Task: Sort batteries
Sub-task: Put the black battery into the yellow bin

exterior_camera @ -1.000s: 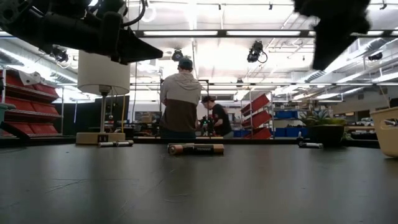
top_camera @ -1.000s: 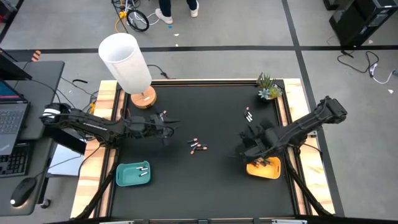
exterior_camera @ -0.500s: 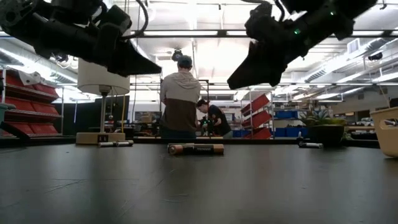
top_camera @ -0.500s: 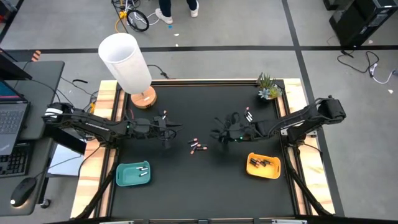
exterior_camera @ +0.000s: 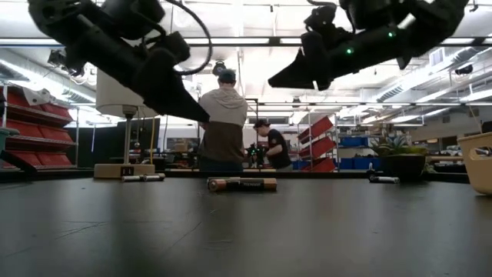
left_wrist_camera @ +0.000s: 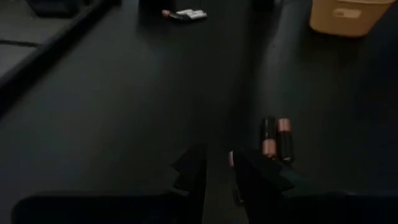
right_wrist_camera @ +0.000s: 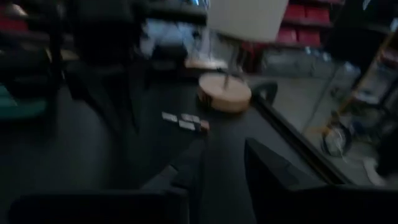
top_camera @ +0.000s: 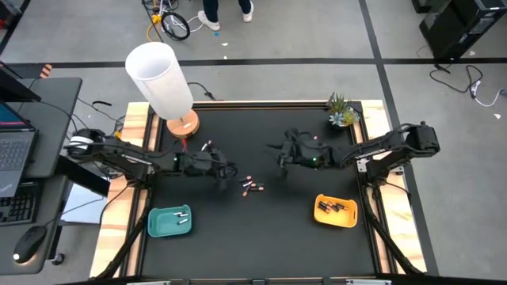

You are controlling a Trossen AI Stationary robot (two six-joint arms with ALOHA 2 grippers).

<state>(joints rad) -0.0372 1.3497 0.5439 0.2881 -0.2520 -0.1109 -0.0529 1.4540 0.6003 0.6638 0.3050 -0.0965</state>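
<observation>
A few dark batteries with pink ends [top_camera: 252, 187] lie on the black mat at the table's middle; they show in the left wrist view [left_wrist_camera: 277, 137] and one in the low view [exterior_camera: 242, 184]. More batteries lie near the lamp [top_camera: 208, 146] and at the far right [top_camera: 317, 145]. My left gripper [top_camera: 227, 171] hovers just left of the middle batteries, slanting down, its fingers [left_wrist_camera: 189, 177] a narrow gap apart with nothing between. My right gripper [top_camera: 280, 155] hangs above the mat, right of and beyond them, nearly level, open and empty [right_wrist_camera: 224, 171].
A teal tray [top_camera: 158, 223] with pale batteries sits near left. An orange tray [top_camera: 348, 217] with dark ones sits near right. A white lamp [top_camera: 162, 83] stands far left and a small plant [top_camera: 342, 111] far right. People stand beyond the table [exterior_camera: 221, 127].
My right gripper has left the orange tray, swung toward the table's far edge and middle, and tipped from pointing down to nearly level. My left gripper has moved a little right and down toward the middle batteries, tipping more downward. No battery has moved.
</observation>
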